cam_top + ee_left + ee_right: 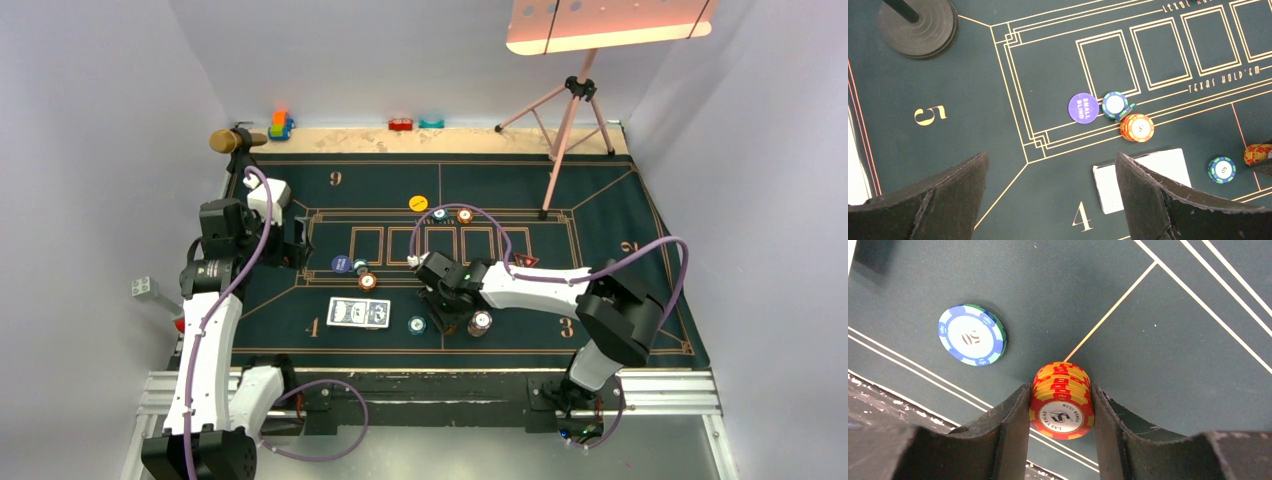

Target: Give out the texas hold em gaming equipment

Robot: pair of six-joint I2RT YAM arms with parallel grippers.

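Note:
A stack of orange-red and yellow chips [1063, 400] stands on the mat, and my right gripper [1062, 407] is shut on it, one finger against each side. In the top view this stack [480, 323] is near the mat's front edge. A blue-green chip [972, 335] lies flat to its left. Blue-backed cards [358, 312] lie by the number 4. My left gripper [1053, 160] hangs open above the mat, holding nothing. Beyond it lie a purple small-blind disc [1083, 107], a blue-green chip [1115, 104] and an orange stack [1137, 127]. A yellow disc [418, 203] and a red triangle [526, 260] lie further back.
Two more chips [452, 214] sit behind the card boxes on the dark green mat [600, 200]. A pink tripod [565, 130] stands at the back right. Small toys [281, 125] and a brown object [228, 140] line the back edge.

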